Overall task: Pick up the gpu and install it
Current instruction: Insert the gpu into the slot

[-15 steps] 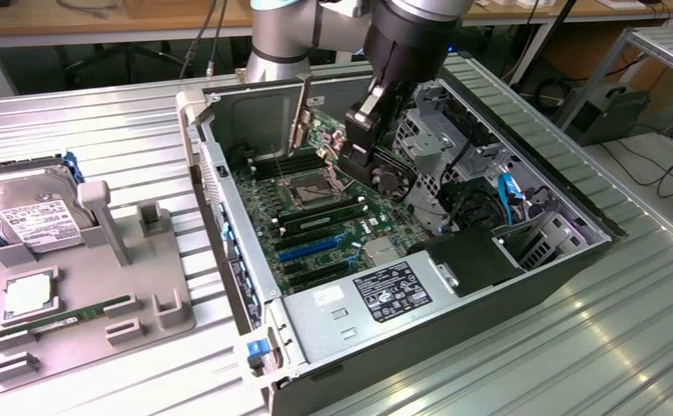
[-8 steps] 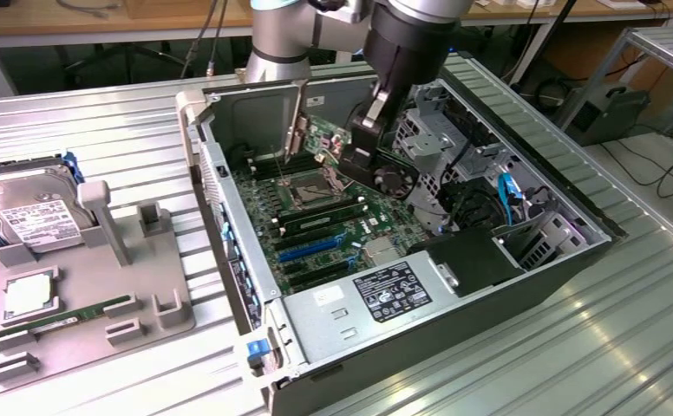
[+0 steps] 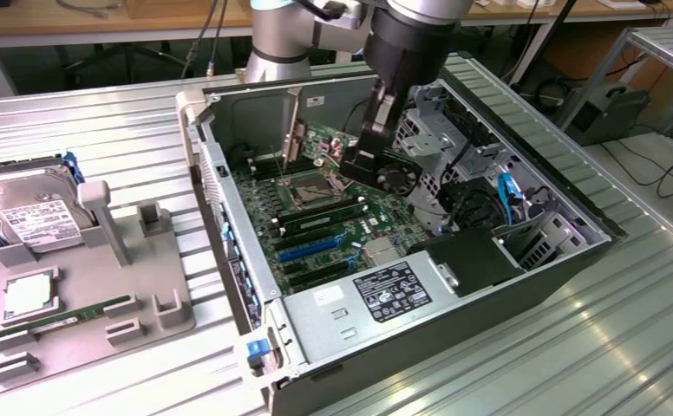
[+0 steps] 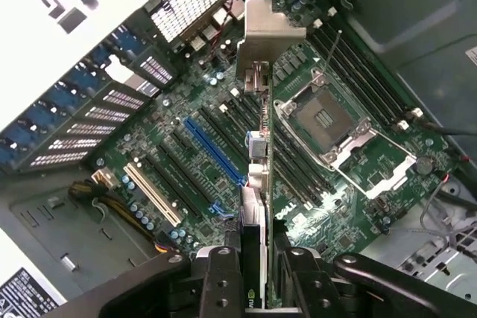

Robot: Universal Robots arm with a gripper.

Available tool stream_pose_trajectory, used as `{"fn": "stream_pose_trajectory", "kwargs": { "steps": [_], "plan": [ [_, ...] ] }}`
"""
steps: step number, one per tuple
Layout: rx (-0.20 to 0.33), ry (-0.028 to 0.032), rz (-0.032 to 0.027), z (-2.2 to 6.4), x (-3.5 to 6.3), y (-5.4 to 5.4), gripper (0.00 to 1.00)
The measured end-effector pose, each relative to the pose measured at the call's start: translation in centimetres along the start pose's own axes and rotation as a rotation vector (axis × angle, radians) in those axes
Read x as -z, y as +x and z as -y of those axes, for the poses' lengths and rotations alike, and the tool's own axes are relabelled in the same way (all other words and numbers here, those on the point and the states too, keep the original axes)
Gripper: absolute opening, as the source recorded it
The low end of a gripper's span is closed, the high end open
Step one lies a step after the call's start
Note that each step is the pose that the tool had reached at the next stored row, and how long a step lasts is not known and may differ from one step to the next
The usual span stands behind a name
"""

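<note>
**Card held over the board**

The gpu (image 4: 262, 206), thin and flat with a shiny metal bracket (image 4: 273, 26), hangs on its edge just above the green motherboard (image 4: 365, 217). The gripper (image 4: 257, 269) pinches it tight. If it tips or misses the long blue slot (image 4: 212, 150), it could bump the little parts.

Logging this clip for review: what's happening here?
The robot arm's claw is shut on the gpu, holding it on edge inside the open computer case, over the motherboard and beside the CPU socket. Whether its edge touches a slot cannot be told. The hard drive and RAM stick lie in the tray outside.
</note>
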State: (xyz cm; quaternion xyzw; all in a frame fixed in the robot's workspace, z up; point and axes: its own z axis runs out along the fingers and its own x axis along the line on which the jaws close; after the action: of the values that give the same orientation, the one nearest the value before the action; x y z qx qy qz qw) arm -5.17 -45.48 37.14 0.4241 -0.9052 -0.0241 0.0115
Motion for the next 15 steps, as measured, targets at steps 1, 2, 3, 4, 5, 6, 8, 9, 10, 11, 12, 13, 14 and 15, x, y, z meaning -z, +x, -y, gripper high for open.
{"fn": "stream_pose_trajectory", "kwargs": {
  "steps": [1,2,3,4,5,6,8,9,10,11,12,13,14,15],
  "plan": [
    [0.015,0.0007,0.0000,0.00,-0.01,0.00,0.26],
    [0.032,0.0015,0.0000,0.00,-0.03,0.00,0.26],
    [0.046,0.0020,-0.0001,0.00,-0.04,0.00,0.26],
    [0.062,0.0026,-0.0004,0.00,-0.06,0.00,0.26],
    [0.077,0.0031,-0.0006,0.00,-0.07,0.00,0.26],
    [0.092,0.0035,-0.0010,0.00,-0.09,0.00,0.26],
    [0.126,0.0039,-0.0021,0.01,-0.12,0.00,0.26],
    [0.141,0.0040,-0.0028,0.01,-0.13,0.00,0.26],
    [0.157,0.0039,-0.0036,0.01,-0.14,0.01,0.26],
    [0.175,0.0039,-0.0044,0.00,-0.16,0.01,0.26],
    [0.196,0.0037,-0.0053,0.00,-0.19,0.00,0.26],
    [0.242,0.0025,-0.0060,0.01,-0.29,0.00,0.26],
    [0.258,0.0019,-0.0061,0.01,-0.32,0.00,0.26],
    [0.282,0.0010,-0.0060,0.02,-0.36,0.00,0.26]
  ]
}}
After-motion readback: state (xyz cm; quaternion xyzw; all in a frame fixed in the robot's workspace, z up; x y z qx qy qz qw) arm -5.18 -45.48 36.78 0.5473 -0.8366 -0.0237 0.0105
